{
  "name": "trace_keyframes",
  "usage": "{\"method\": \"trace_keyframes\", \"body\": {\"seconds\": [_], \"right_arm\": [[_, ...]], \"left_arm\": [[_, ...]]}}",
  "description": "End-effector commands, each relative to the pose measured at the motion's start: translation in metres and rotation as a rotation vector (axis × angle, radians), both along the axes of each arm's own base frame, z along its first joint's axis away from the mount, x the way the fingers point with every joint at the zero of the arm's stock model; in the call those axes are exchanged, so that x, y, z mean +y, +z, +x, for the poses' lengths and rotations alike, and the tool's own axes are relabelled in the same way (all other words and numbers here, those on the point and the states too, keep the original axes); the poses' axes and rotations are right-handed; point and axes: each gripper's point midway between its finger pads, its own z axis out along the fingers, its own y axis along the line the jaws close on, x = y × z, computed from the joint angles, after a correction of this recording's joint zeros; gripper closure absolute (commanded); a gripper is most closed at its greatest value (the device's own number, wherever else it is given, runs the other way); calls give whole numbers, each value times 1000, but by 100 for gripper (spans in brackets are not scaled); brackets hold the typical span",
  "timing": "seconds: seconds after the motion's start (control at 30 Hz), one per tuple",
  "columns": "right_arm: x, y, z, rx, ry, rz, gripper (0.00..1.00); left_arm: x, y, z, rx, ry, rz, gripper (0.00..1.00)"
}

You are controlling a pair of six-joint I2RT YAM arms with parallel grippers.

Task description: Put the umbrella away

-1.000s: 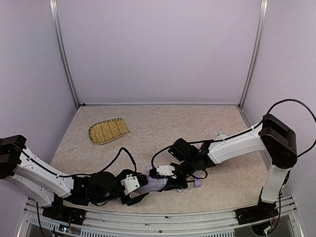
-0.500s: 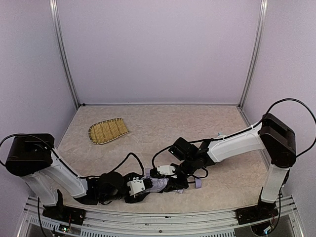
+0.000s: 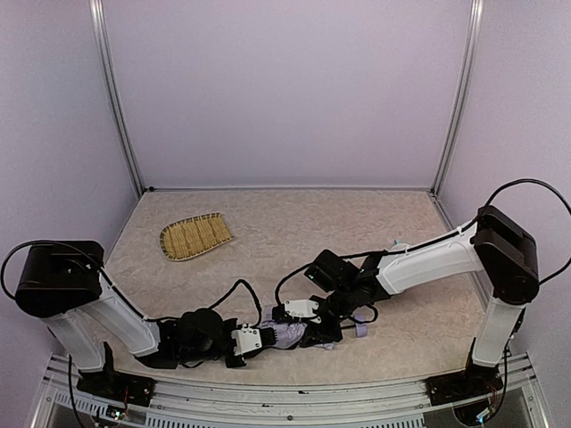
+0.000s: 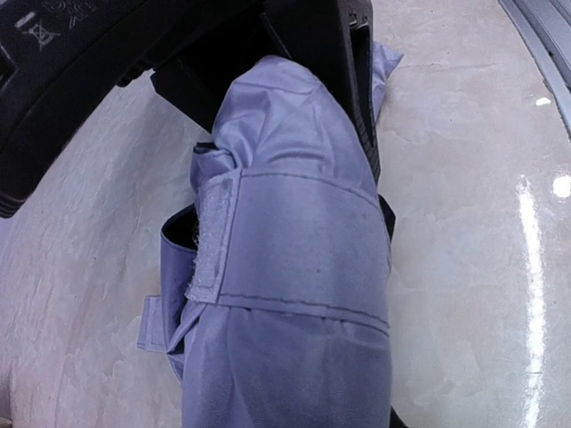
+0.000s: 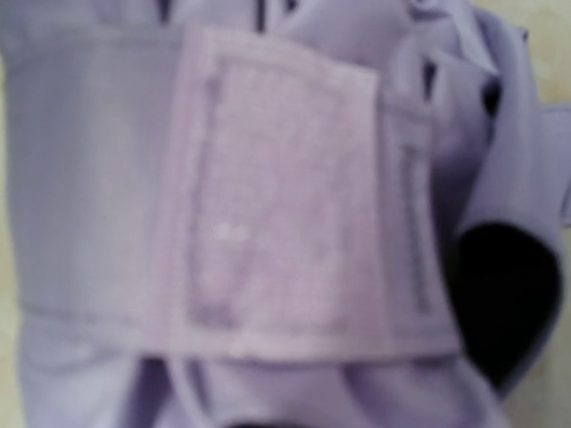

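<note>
Shows right gripper (image 3: 304,323) fingers (image 4: 357,80) apparently pinched on the far end of the umbrella (image 4: 285,294), furled, strap (image 4: 294,241) not yet fastened, lying on the table (image 3: 294,232) near the front edge. Hides left gripper (image 3: 257,342) fingers; cannot tell their opening. Places left gripper nearer the bundle than a second ago; suggests strapping still under way, stowing pending.

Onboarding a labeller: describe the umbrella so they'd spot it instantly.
At the table's near edge, centre, between the left gripper and right gripper. The umbrella is the rolled lilac fabric bundle with its strap unfastened, unlike the woven straw tray.
</note>
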Motion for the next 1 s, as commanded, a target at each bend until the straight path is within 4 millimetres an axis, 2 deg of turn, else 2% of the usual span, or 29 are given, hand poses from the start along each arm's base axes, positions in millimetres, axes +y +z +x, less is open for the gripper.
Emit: {"method": "trace_keyframes", "body": {"seconds": [0.0,0.13,0.17,0.2,0.43,0.5,0.57,0.63,0.67,0.7,0.73,0.8,0.83,0.97], "right_arm": [[-53,-39,-16,80,-126,-258,67],[-45,-18,-5,29,-164,-202,40],[-40,-4,-3,14,-167,-160,11],[-35,8,-2,6,-167,-121,1],[-12,113,-10,13,-101,230,0],[-14,141,7,62,-144,343,0],[-16,156,41,100,-263,407,5],[-15,152,74,220,-402,405,29],[-14,142,88,296,-478,377,38],[-11,133,99,358,-527,347,41],[-12,113,104,414,-570,294,43],[-7,88,115,455,-638,228,46],[-5,73,117,483,-663,202,46],[14,46,112,517,-658,119,43]], "left_arm": [[8,-27,-12,73,3,72,100],[12,-30,-13,54,10,96,100],[12,-31,-13,45,11,104,100],[12,-32,-13,38,11,110,100],[12,-36,-15,4,7,137,100],[12,-36,-17,0,-1,139,100],[12,-37,-19,0,-6,141,100],[11,-36,-20,-3,-5,139,100],[11,-35,-20,-3,-4,138,100],[11,-36,-21,-2,-5,140,100],[11,-35,-21,-2,-4,138,100],[11,-34,-21,-3,-5,136,100],[10,-34,-22,-3,-9,135,100],[10,-34,-24,-4,-13,134,100]]}}
